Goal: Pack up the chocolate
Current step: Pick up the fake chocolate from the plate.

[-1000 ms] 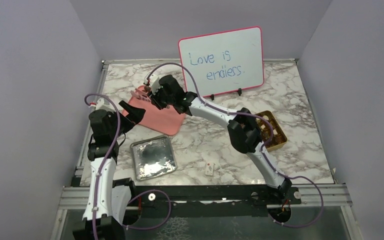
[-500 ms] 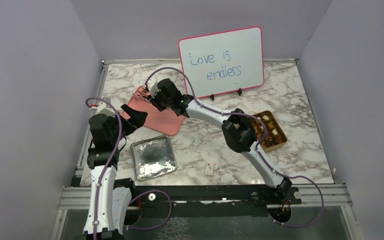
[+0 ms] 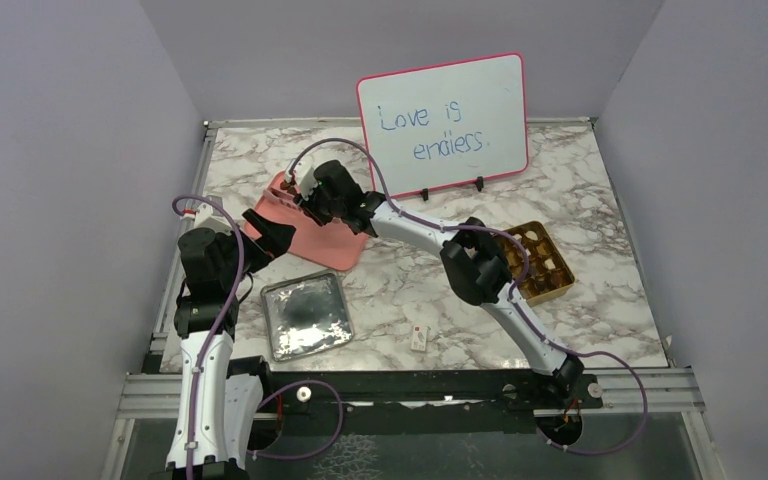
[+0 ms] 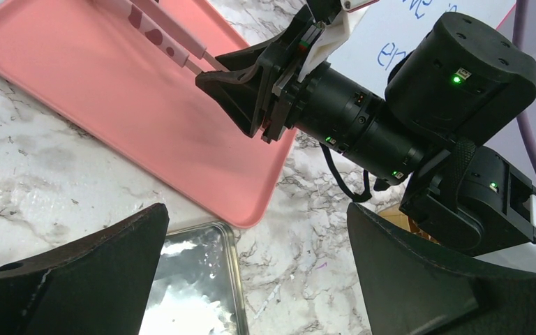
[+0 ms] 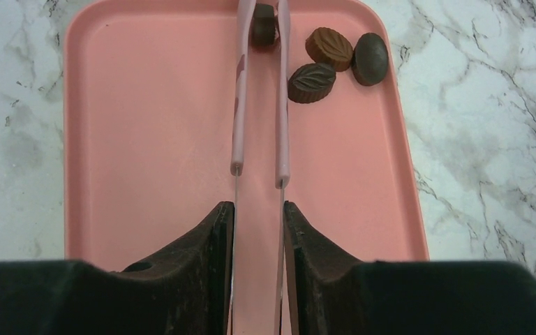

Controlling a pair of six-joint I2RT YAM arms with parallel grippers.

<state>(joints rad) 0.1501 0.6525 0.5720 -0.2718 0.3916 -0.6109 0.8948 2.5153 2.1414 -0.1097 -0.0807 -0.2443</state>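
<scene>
My right gripper [image 5: 258,209] is shut on pink tongs [image 5: 240,105], whose tips hold a dark chocolate [image 5: 264,28] at the far end of the pink tray [image 5: 146,139]. Three more chocolates [image 5: 329,47] lie loose on the tray just right of the tips. In the top view the right gripper [image 3: 305,195] hangs over the tray's far left part. The gold box [image 3: 540,262] at the right holds several pieces. My left gripper [image 4: 255,216] is open and empty, above the tray's near edge; it also shows in the top view [image 3: 265,228].
A silver lid [image 3: 305,315] lies just in front of the pink tray. A small white tag [image 3: 420,337] lies near the front edge. A whiteboard [image 3: 445,120] stands at the back. The right arm spans the table's middle.
The right gripper with the tongs has come down a little over the tray and its elbow moved left, uncovering more of the gold box. The left gripper drew back slightly.
</scene>
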